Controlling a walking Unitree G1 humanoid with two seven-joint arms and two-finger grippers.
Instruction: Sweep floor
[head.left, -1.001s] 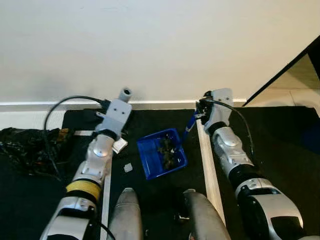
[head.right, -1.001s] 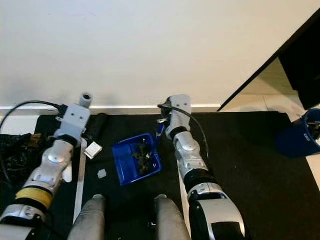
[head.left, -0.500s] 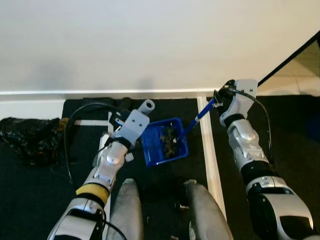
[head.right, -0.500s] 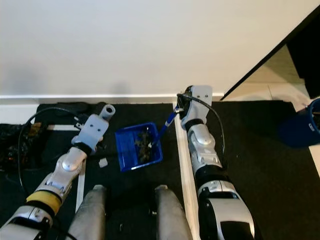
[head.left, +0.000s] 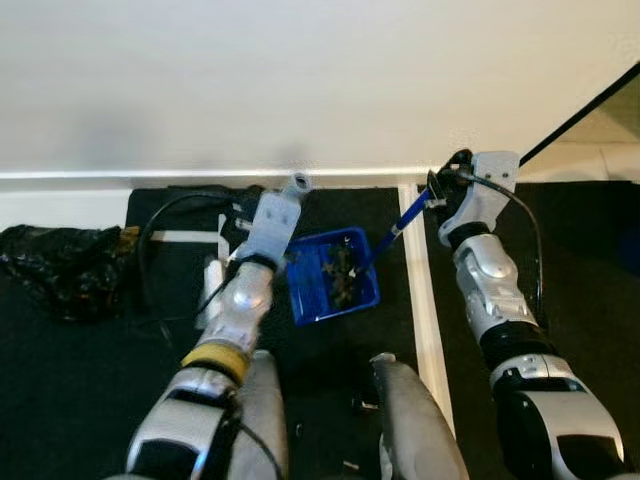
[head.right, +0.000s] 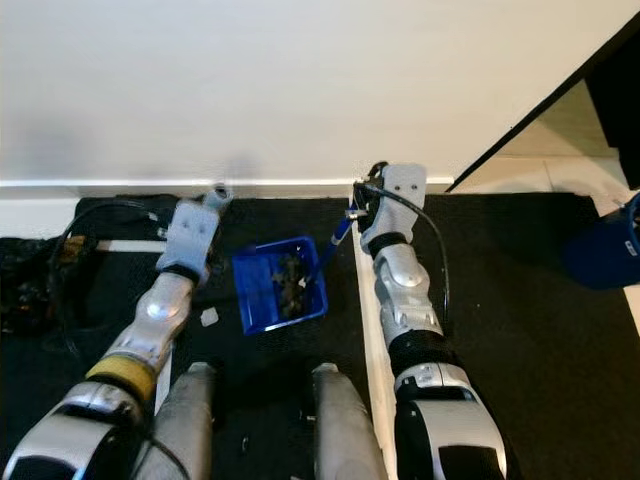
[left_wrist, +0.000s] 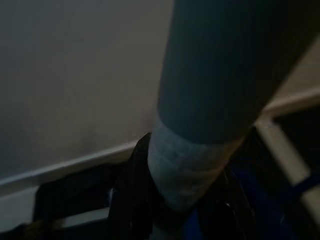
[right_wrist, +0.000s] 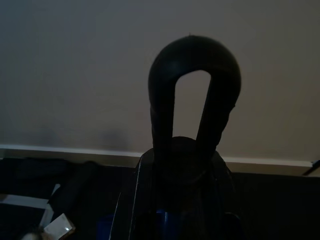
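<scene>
While the pale wall (head.left: 320, 80) and its white baseboard (head.left: 150, 176) fill the far side, a black floor mat (head.right: 520, 300) spreads below them, crossed by a white strip (head.left: 418, 300) running away from the robot. On the mat between the two arms lies a blue dustpan (head.left: 333, 289) holding dark debris (head.left: 338, 278), its thin blue handle (head.left: 402, 222) rising up toward the right wrist. The right gripper (right_wrist: 192, 130) is closed around a black looped handle end (right_wrist: 195, 60), close to the wall. The left gripper (left_wrist: 185, 210) clasps a thick grey pole (left_wrist: 220, 90), just beside the dustpan's left edge. A crumpled black bag (head.left: 55, 270) lies on the floor at far left. A dark blue bin (head.right: 605, 255) stands at the far right edge. Small white scraps (head.right: 208, 317) lie left of the dustpan.
</scene>
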